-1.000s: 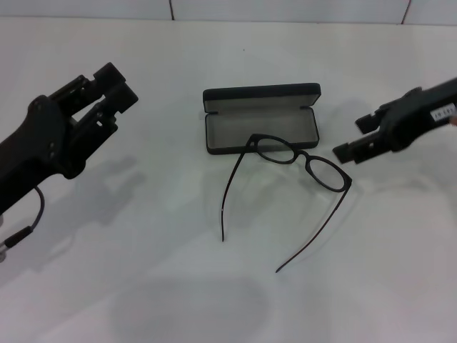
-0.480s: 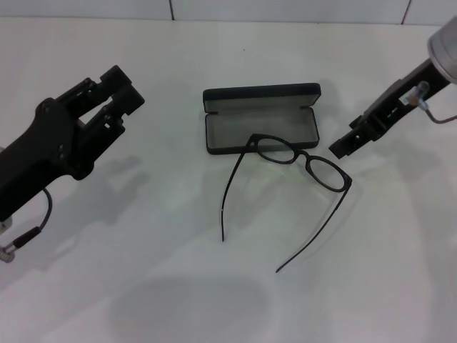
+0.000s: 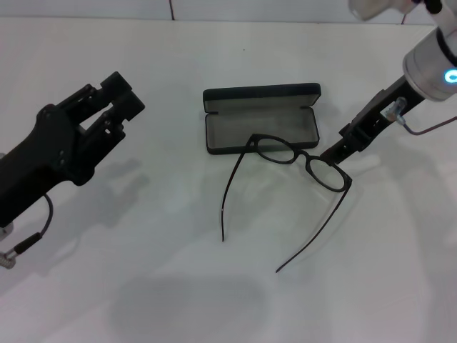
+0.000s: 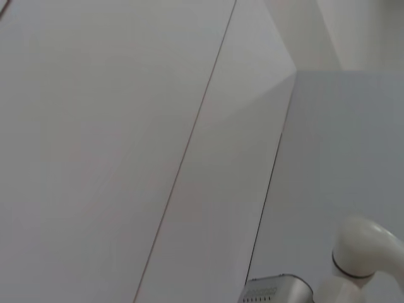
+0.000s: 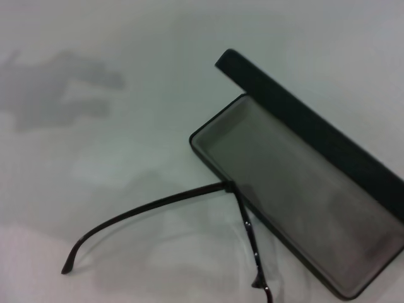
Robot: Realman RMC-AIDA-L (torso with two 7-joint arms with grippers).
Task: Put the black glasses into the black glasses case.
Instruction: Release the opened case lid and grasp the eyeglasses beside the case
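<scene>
Reach-to-grasp stage: the right tool (image 3: pixel 334 152) sits at the black glasses (image 3: pixel 300 163) on the counter (image 3: pixel 164 286) beside the open black glasses case (image 3: pixel 260 118) — its fingers' state I cannot tell. Next — a pinch on the frame.

Bright, even light; soft shadows

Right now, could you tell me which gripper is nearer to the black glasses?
The right gripper is nearer, at the black glasses by their right lens. The left gripper hangs well off to their left, beyond the black glasses case.
</scene>
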